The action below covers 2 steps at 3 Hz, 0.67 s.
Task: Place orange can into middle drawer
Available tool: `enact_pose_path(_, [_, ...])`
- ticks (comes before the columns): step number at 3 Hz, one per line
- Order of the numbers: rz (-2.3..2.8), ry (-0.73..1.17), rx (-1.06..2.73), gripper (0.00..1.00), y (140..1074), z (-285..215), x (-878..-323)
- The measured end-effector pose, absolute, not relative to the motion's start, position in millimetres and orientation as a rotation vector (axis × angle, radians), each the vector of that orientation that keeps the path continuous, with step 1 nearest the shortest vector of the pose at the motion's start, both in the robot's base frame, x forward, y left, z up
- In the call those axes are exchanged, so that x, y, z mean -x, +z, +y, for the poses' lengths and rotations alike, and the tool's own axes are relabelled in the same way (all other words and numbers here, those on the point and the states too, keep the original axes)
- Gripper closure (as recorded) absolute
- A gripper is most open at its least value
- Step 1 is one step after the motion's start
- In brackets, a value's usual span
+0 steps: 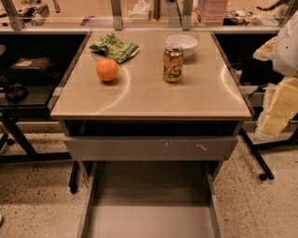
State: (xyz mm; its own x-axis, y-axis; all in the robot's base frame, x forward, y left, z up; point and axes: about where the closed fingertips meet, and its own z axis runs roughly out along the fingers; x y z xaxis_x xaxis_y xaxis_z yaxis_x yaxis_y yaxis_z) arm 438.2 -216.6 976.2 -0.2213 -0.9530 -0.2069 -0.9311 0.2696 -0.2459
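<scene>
Camera view: claw (279, 109) at right edge — grip cannot be told — orange can (172, 63) upright on the desk (149, 100) to its left, middle drawer (149, 218) open below-left.

The middle drawer (151, 204), open below the desk (149, 93), runs off the bottom edge, its front end unseen. Right of the desk, the gripper (278, 111) is cut off by the right edge, only part of it showing. Behind the desk, the clutter (214, 11) along the back is too blurred to identify.
</scene>
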Motion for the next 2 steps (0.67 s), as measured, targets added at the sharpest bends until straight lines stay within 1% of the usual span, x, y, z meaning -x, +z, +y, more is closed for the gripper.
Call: enact_pose_path(2, [2.187, -0.107, 1.724, 0.0, 971.1, -211.4, -447.7])
